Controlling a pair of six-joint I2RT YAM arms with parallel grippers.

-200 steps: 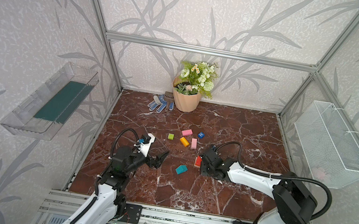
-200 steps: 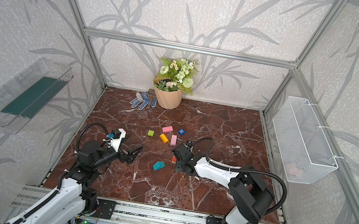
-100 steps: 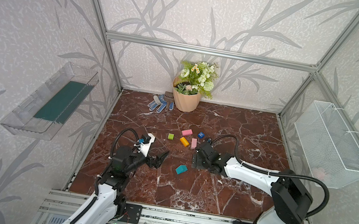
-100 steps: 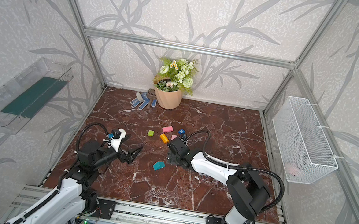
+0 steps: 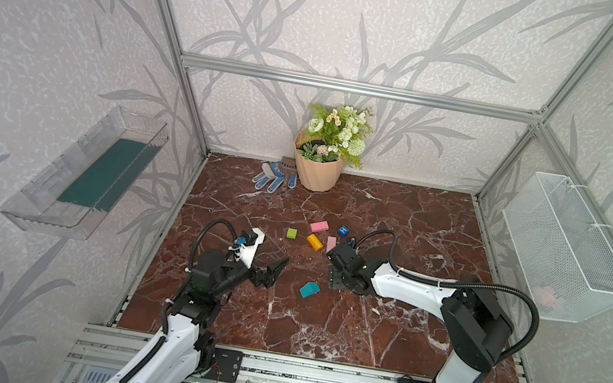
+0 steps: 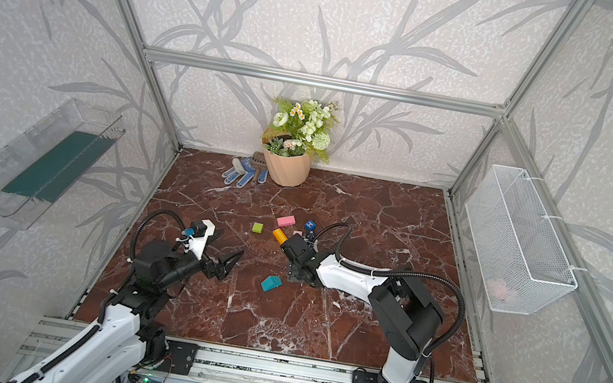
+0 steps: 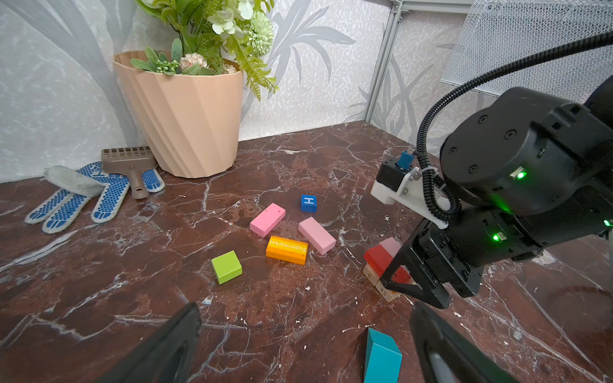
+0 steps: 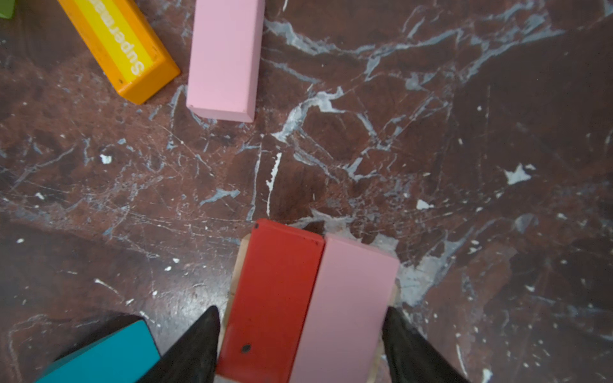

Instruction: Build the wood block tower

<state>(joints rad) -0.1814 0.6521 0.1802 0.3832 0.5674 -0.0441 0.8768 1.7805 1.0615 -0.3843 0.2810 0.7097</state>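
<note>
currently the tower (image 7: 381, 260) is straddled by the right hand (image 8: 302, 311); a squeeze cannot be told. beyond the tower a loose pink block (image 8: 224, 59) is laid parallel to its top layer, nearer this hand than the open left hand (image 7: 306, 310).

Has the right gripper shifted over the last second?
Yes. In both top views the right gripper has moved left and slightly toward the back wall, ending closer to the orange block, which has stayed put.

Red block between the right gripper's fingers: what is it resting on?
The red block lies beside a pink block on plain tan blocks. Only their edges show; the rest lies covered beneath the pair.
</note>
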